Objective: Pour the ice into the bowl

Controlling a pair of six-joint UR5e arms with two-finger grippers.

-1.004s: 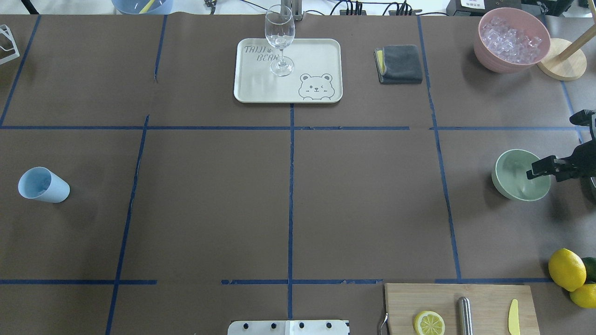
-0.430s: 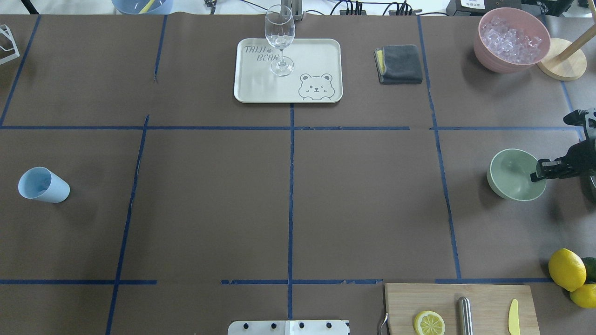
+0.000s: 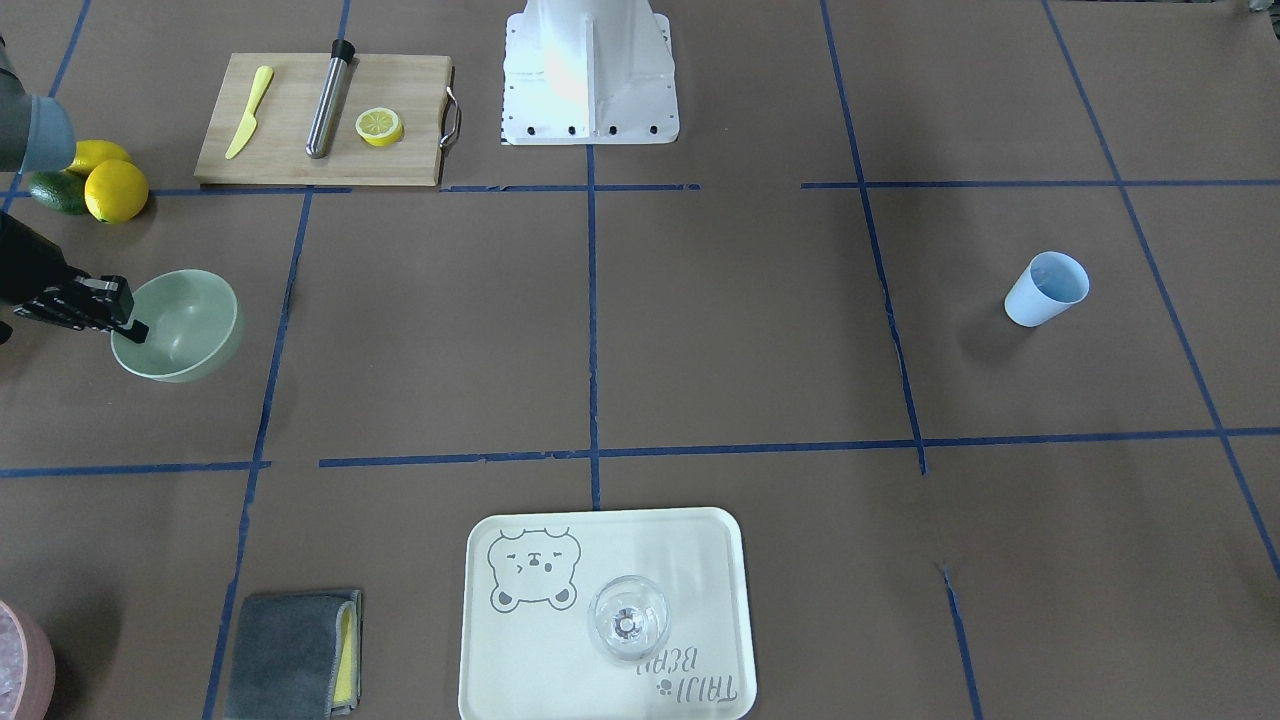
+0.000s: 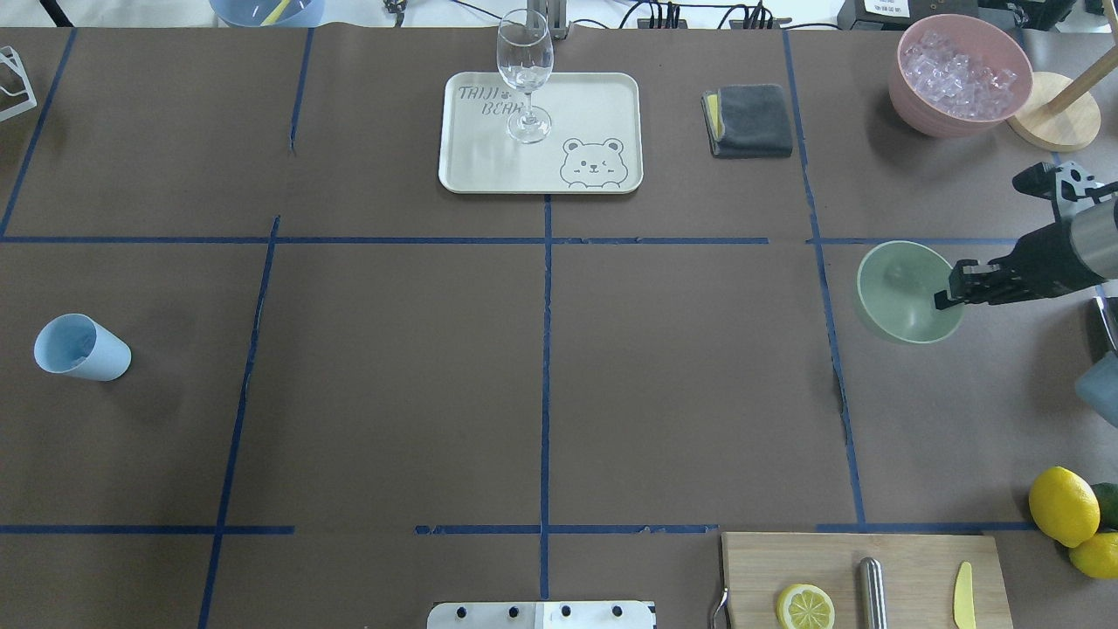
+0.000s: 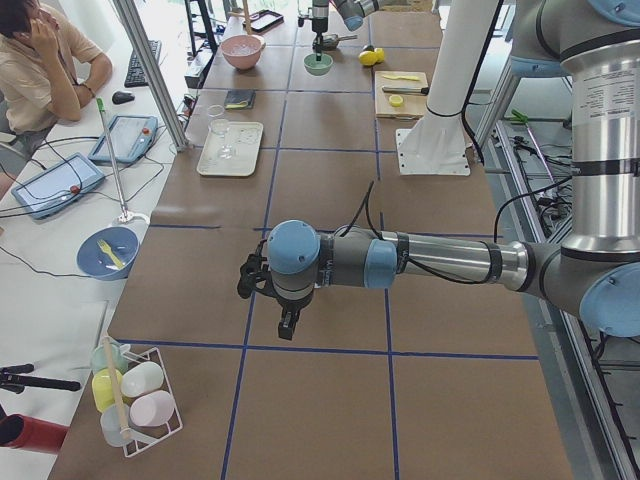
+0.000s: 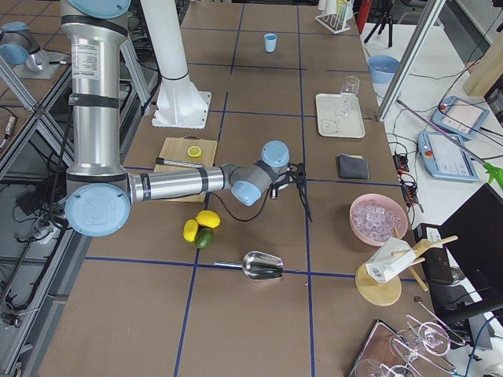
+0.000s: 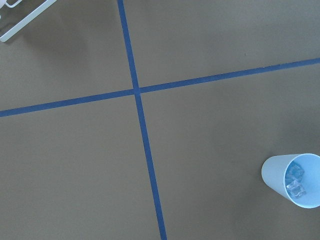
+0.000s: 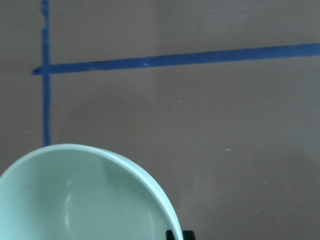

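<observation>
The pale mint-green bowl (image 4: 904,284) is at the table's right side, and shows in the front view (image 3: 185,320) too. My right gripper (image 4: 948,297) is shut on its right rim; the right wrist view shows the bowl (image 8: 75,200) empty, close below the camera. The light blue cup (image 4: 81,347) stands far left. In the left wrist view the cup (image 7: 280,175) holds a few clear ice cubes (image 7: 295,182). My left gripper (image 5: 288,325) shows only in the left side view, hanging above the table; I cannot tell if it is open or shut.
A pink bowl (image 4: 917,105) heaped with ice stands back right beside a wooden stand (image 4: 1052,122). A tray (image 4: 472,157) bears a wine glass (image 4: 524,74). A grey cloth (image 4: 748,120), a cutting board (image 4: 908,559), lemons (image 4: 1063,505) and a metal scoop (image 6: 263,265) lie around.
My right gripper has closed onto the bowl's rim and moved the bowl left and toward the table's far side. The cup has not moved.
</observation>
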